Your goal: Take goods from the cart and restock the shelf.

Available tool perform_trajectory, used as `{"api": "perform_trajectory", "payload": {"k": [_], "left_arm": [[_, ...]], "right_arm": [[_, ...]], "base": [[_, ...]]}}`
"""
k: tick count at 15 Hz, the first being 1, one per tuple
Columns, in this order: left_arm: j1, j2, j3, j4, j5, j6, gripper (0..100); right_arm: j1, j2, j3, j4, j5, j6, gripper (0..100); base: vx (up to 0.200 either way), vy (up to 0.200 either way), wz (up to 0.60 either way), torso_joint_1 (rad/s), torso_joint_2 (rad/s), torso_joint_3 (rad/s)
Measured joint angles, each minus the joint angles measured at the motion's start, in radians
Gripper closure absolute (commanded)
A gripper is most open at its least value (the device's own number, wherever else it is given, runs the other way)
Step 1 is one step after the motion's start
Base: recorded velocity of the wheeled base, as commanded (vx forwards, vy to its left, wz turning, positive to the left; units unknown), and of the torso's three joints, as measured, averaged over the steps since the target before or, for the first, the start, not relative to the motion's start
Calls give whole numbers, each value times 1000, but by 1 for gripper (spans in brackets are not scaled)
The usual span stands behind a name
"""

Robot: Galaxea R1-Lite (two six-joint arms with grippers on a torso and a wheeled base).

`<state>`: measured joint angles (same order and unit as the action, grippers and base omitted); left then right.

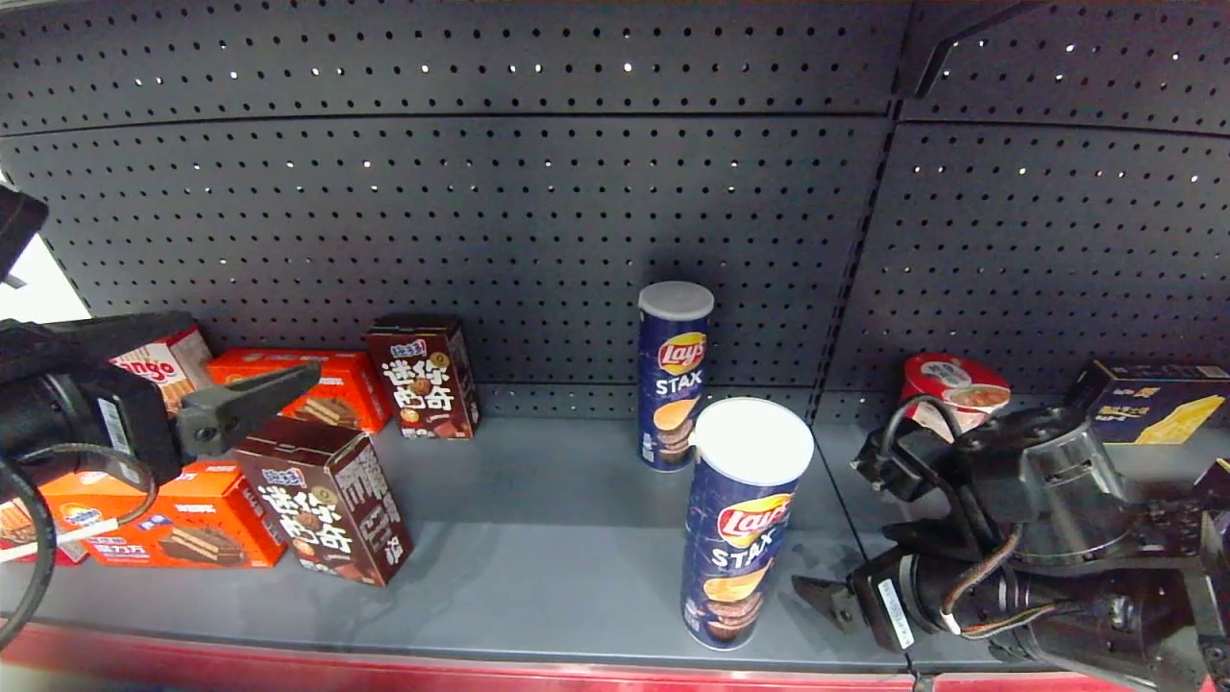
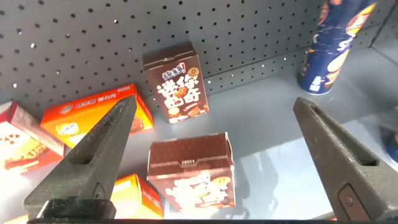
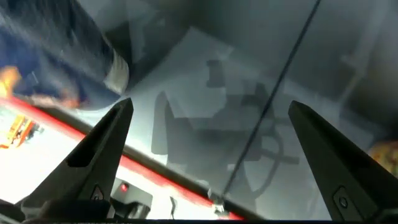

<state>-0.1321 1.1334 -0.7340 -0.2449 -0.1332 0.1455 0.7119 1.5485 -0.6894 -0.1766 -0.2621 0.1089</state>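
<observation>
The front can [image 1: 745, 524] stands upright on the shelf [image 1: 538, 538], close to its front lip. A second can [image 1: 676, 375] of the same kind stands just behind it, nearer the pegboard. The right gripper [image 3: 210, 109] sits low beside the front can on its right, near it but not touching, with its jaws spread wide and nothing between them. The left gripper [image 2: 214, 106] hangs over the left end of the shelf above a brown box [image 2: 191, 171], also released and empty. More boxes, brown and orange, lie around that one. I judge the placing step for this can to be not yet done, though it is set down, let go and stable. What remains first is to push the can further left with the right gripper. That next move calls for moving the right arm left, toward the can. The sideways push should be gentle, because the can is tall and narrow and sits by the edge, so a hard knock from a finger could tip it off the shelf.
</observation>
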Motion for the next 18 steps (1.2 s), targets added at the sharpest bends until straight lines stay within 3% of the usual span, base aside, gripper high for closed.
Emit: {"api": "perform_trajectory", "payload": {"k": [5,18], "left_arm": [[2,-28,6,0,1,-7,0],[3,-32,9,0,0,-7,0]], "right_arm": [[-8,62,-70,-1,-13,2,0],[52,93,-67,-15,-13,2,0]], "base": [[0,0,0,0,0,0],[0,0,0,0,0,0]]}}
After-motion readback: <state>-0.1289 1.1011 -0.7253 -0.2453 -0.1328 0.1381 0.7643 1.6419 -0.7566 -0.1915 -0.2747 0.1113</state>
